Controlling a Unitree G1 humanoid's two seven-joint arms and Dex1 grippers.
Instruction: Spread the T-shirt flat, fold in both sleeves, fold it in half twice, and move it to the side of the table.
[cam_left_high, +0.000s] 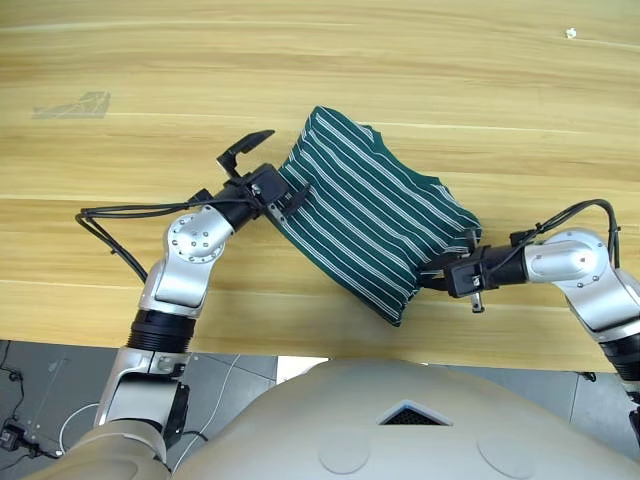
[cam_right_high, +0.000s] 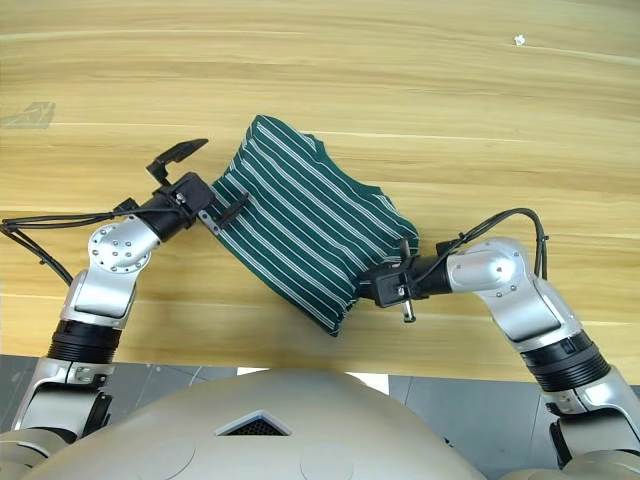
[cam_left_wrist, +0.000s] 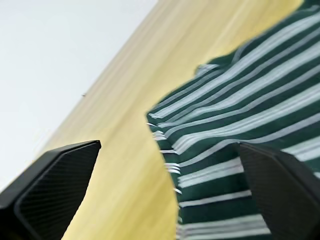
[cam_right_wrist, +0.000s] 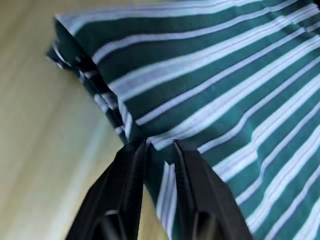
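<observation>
The T-shirt (cam_left_high: 365, 215), dark green with thin white stripes, lies folded into a compact slanted rectangle in the middle of the wooden table (cam_left_high: 320, 70). My left gripper (cam_left_high: 272, 172) is at the shirt's left edge and stands open: one finger points up over bare wood, the other rests by the cloth's hem. In the left wrist view the hem (cam_left_wrist: 167, 165) lies between the widely spread fingers (cam_left_wrist: 55, 190). My right gripper (cam_left_high: 432, 270) is at the shirt's near right corner, shut on a fold of the cloth (cam_right_wrist: 160, 165).
The table's front edge (cam_left_high: 300, 345) runs just behind both arms, with grey floor and cables below it. A small white speck (cam_left_high: 570, 33) lies at the far right, and a faint grey mark (cam_left_high: 75, 105) at the far left. Bare wood surrounds the shirt.
</observation>
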